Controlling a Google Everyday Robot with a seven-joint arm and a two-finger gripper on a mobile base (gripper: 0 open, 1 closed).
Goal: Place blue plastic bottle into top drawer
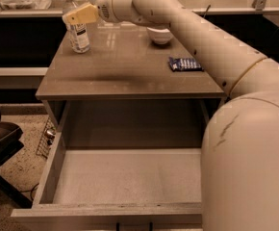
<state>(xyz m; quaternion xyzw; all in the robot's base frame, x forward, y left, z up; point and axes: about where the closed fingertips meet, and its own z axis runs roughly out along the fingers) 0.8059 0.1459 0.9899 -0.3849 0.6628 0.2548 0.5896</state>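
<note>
The gripper [80, 14] is hovering at the table's [125, 71] 11 o'clock corner, its tan tip overlapping the upper part of the blue plastic bottle [79, 36]; whether it is gripping cannot be told from this view. The bottle is standing upright on the tabletop, near the left and back edges, white cap showing above the gripper. The arm [202, 47] is reaching in from 4 o'clock, crossing over the white bowl [160, 35] at 12 o'clock. A blue snack wrapper [184, 64] is lying at 3 o'clock, near the right edge. The tabletop's centre and front strip are lying bare. The top drawer [130, 177] is standing pulled out toward 6 o'clock, its pale bottom uncovered wall to wall, the robot's body overlapping its right side.
</note>
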